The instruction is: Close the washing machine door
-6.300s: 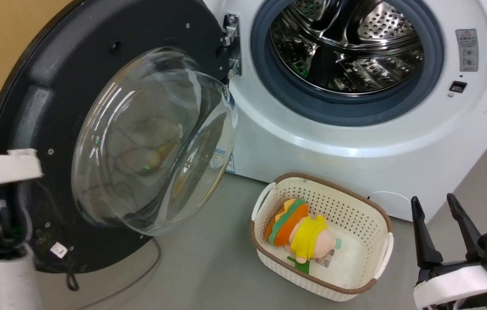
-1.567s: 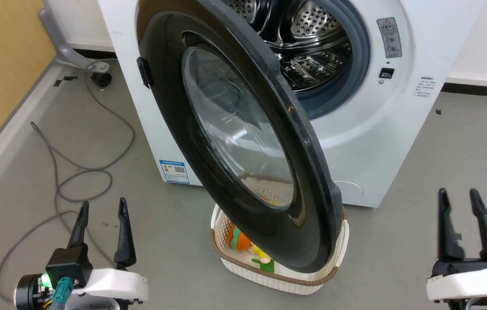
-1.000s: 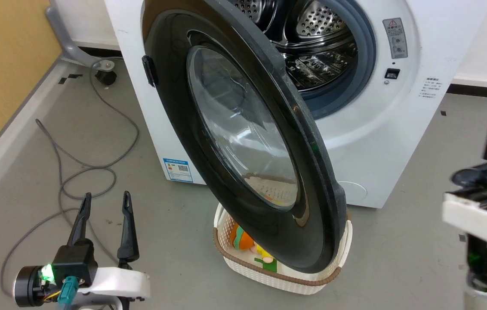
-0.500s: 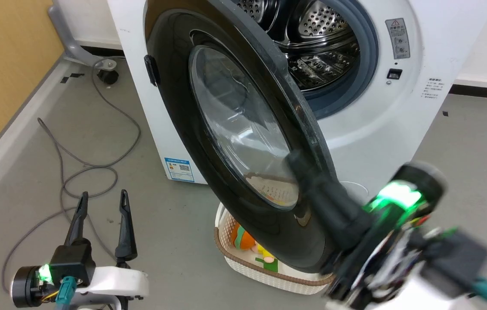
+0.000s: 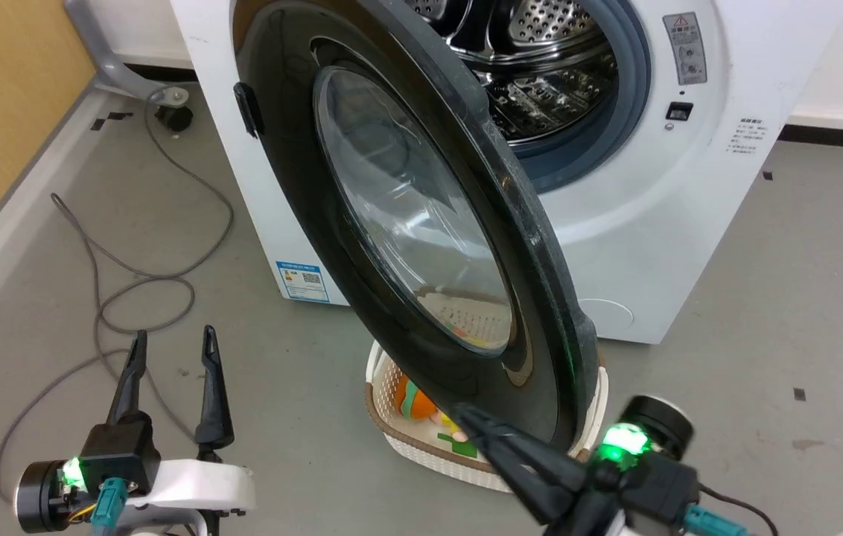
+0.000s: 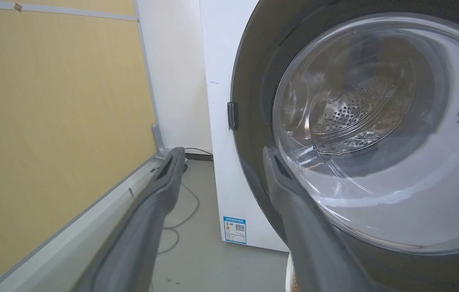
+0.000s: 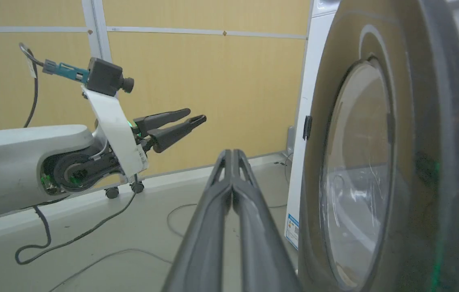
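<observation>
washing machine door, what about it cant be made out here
- Head view: washing machine door top is cut off by the frame edge.
- Head view: whether the right end effector touches its lower rim; they overlap.
- Head view: basket contents, mostly hidden behind the door.
- Head view: warning label text, too small.

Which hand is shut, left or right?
The right hand, low by the washing machine door: its fingers are pressed together. The left hand has its fingers spread apart.

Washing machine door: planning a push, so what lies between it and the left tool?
Floor and part of the basket, in the head view, from left tool to washing machine door.
</observation>
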Controlling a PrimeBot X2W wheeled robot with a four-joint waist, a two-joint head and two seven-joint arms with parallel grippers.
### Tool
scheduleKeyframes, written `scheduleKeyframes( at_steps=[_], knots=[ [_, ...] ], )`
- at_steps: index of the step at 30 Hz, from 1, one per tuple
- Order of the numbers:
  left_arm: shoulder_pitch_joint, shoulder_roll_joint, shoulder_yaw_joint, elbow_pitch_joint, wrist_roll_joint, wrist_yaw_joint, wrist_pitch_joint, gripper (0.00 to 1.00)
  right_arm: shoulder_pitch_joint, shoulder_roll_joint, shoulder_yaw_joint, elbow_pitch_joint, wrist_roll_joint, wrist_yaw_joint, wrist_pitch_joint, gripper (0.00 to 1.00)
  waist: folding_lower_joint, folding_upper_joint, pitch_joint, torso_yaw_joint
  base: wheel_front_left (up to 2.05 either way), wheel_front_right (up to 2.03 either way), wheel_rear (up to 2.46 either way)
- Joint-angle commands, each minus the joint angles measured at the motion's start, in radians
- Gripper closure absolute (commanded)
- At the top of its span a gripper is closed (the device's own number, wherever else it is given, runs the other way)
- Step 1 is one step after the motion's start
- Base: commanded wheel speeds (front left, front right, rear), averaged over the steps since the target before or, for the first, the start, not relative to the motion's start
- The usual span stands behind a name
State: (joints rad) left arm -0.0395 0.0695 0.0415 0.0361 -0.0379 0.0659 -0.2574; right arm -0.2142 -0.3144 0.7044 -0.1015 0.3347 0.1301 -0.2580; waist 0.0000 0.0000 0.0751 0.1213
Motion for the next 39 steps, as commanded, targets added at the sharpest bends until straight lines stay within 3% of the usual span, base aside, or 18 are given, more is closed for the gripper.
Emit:
scheduleKeyframes(
  at_steps=[1,20,30,39],
  knots=[
    [0.002,-0.005,0.002,-0.004,0.004,-0.003,-0.004,0.0,0.018,-0.002,-0.012,0.009,0.002,0.001,-0.004,1.0,0.0,0.0,0.004,-0.003,0.0,0.0,0.0],
    [-0.078,-0.016,-0.035,-0.038,0.003,0.005,-0.004,0.0,-0.064,0.033,-0.389,0.152,-0.084,0.001,-0.004,1.0,0.0,0.0,0.169,-0.032,0.0,0.0,0.0],
    [-0.145,-0.019,-0.07,-0.05,-0.009,0.018,-0.004,0.0,-0.275,0.058,-0.539,0.319,-0.123,0.001,-0.004,1.0,0.0,0.0,0.268,-0.016,0.0,0.0,0.0],
    [-0.181,-0.019,-0.095,-0.064,-0.034,0.036,-0.004,0.0,-0.508,0.01,-0.583,0.524,-0.17,0.001,-0.004,1.0,0.0,0.0,0.339,0.021,0.0,0.0,0.0]
  ],
)
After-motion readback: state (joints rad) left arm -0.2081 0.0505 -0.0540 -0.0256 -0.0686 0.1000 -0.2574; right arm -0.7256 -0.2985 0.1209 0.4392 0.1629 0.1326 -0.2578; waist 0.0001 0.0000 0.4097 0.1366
